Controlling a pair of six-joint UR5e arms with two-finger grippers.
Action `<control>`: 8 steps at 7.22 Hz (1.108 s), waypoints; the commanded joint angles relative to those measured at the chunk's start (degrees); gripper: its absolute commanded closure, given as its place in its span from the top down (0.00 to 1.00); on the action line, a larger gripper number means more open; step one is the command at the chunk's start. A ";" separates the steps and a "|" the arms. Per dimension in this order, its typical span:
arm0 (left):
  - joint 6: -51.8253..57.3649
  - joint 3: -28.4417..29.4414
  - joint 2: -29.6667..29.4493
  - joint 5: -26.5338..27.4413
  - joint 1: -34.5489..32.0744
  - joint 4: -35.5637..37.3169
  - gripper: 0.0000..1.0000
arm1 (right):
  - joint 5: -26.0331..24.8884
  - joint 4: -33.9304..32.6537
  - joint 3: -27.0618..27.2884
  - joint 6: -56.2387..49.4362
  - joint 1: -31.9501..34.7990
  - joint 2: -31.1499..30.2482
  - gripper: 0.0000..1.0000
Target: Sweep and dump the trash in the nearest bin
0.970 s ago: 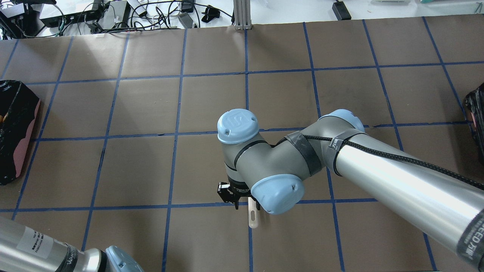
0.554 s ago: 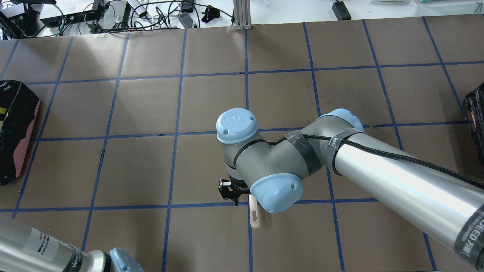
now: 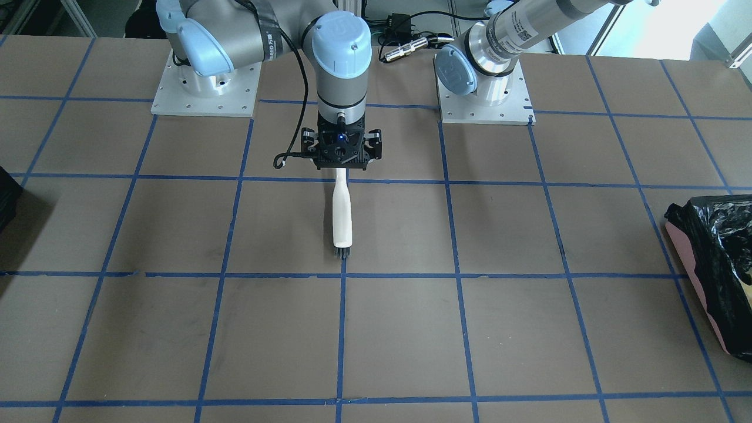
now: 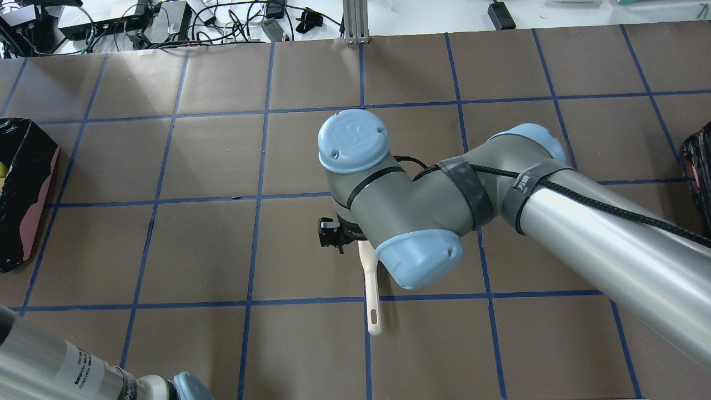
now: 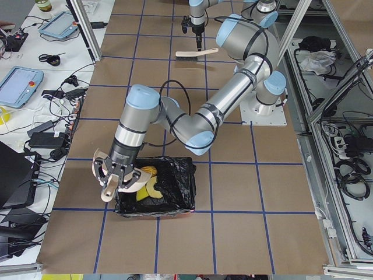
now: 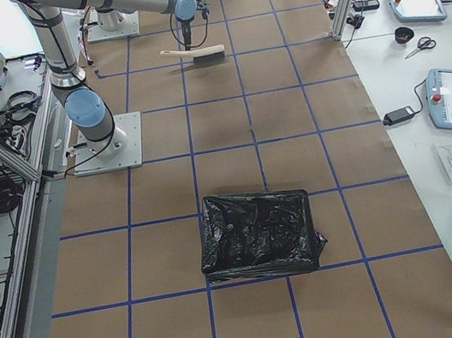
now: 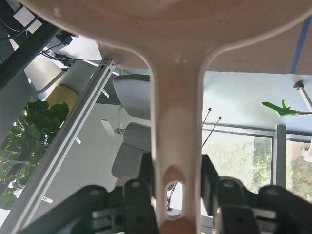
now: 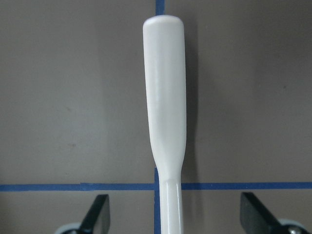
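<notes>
My left gripper [image 7: 170, 195] is shut on the handle of a beige dustpan [image 7: 170, 73]. In the exterior left view it holds the dustpan [image 5: 108, 181] tipped at the edge of the pink-sided, black-lined bin [image 5: 166, 195]. Yellow trash pieces [image 5: 145, 186] lie in the bag by the pan's mouth. The bin also shows in the overhead view [image 4: 25, 189] and the front view [image 3: 714, 258]. My right gripper [image 8: 173, 214] is open, its fingers spread on either side of the white brush handle [image 8: 165, 97]. The brush [image 3: 342, 211] lies flat on the table below it.
A second black-lined bin [image 6: 258, 233] stands at the table's other end, just showing at the overhead view's right edge [image 4: 700, 161]. The right arm's wrist [image 4: 389, 205] hides the brush head from above. Blue tape lines grid the brown table.
The right wrist has moved toward the far side of the table, uncovering more of the brush handle, which has stayed in place. The left arm has shifted a little at the bottom left.
</notes>
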 commanded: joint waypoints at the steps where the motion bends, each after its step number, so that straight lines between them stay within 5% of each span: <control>1: -15.64 -0.13 4.32 1.48 -7.19 -13.08 0.00 | -0.35 12.16 -9.15 -2.58 -2.00 -6.73 0.99; 4: -43.13 -5.02 7.41 0.61 -15.97 -22.44 0.00 | -0.62 25.83 -23.32 -5.75 -3.75 -6.50 1.00; 7: -79.65 -12.06 8.29 -0.27 -29.06 -24.55 0.00 | -1.06 26.29 -24.15 -18.16 -12.51 -7.11 1.00; 8: -94.41 -13.38 8.30 -7.32 -31.98 -27.78 0.00 | -1.06 27.34 -23.71 -23.45 -16.38 -8.07 1.00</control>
